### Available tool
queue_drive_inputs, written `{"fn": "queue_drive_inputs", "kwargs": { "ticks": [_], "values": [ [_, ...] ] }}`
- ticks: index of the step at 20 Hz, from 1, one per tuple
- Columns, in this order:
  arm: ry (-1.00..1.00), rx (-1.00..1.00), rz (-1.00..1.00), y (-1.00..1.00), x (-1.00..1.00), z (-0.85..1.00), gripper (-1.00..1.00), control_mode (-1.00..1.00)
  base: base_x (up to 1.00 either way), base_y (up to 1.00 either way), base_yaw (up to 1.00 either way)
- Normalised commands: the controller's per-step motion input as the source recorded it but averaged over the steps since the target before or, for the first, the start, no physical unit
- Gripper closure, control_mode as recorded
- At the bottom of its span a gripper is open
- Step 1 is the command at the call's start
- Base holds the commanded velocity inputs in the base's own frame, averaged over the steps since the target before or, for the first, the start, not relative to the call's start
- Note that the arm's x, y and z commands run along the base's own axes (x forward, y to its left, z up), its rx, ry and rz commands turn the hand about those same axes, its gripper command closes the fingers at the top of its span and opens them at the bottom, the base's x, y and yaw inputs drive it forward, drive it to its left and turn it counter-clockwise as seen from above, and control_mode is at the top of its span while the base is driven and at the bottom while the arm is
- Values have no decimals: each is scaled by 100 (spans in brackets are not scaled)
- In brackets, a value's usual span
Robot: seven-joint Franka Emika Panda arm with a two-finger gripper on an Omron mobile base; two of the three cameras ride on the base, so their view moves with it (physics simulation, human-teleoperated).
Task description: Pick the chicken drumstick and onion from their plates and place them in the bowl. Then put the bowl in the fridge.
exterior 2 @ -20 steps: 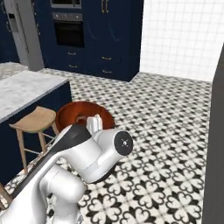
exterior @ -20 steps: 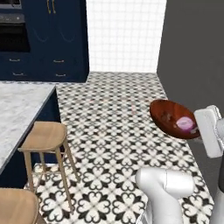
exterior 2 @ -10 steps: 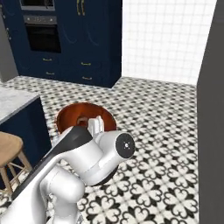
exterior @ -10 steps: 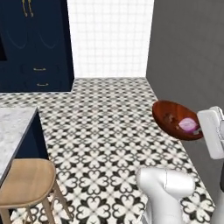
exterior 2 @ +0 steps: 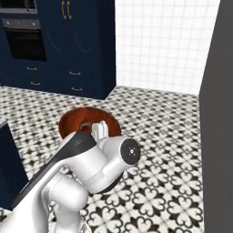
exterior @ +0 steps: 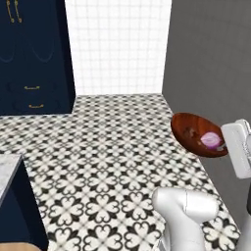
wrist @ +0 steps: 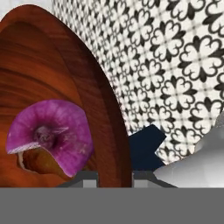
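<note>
The glossy dark reddish-brown bowl point(exterior: 192, 128) hangs in the air over the patterned floor, tilted. My gripper point(exterior: 225, 145) is shut on its rim at the right. In the right base view the bowl point(exterior 2: 78, 122) shows just behind the arm, with the gripper point(exterior 2: 99, 130) on its near edge. The hand view looks into the bowl point(wrist: 65, 74): the purple onion point(wrist: 54, 135) lies inside, with the brown chicken drumstick point(wrist: 39, 161) tucked under it. The gripper point(wrist: 114, 177) straddles the rim. The onion point(exterior: 212, 140) also shows from the left base. The plates are out of view. Whether the grey face point(exterior: 211, 59) is the fridge I cannot tell.
Navy cabinets with brass handles point(exterior: 29, 59) stand at the back left, with a dark oven point(exterior 2: 25, 43) further left. A white tiled wall point(exterior: 117, 44) closes the back. A marble counter corner point(exterior: 7, 169) sits low on the left. Black-and-white floor point(exterior: 108, 162) lies open ahead.
The whole picture has shifted: cabinets, counter and stool slid left as the base turned right, and the grey face grew. The bowl stays held in the same spot relative to the arm.
</note>
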Motion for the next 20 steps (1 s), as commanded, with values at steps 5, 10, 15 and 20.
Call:
{"fn": "queue_drive_inputs", "kwargs": {
  "ticks": [5, 10, 15, 20],
  "values": [
    [0, 0, 0, 0, 0, 0, 100, 100, 100, 0, -3],
    [0, 0, 0, 0, 0, 0, 100, 100, 100, 0, -2],
    [0, 0, 0, 0, 0, 0, 100, 100, 100, -8, 8],
    [0, 0, 0, 0, 0, 0, 100, 100, 100, -13, 38]
  ]
}}
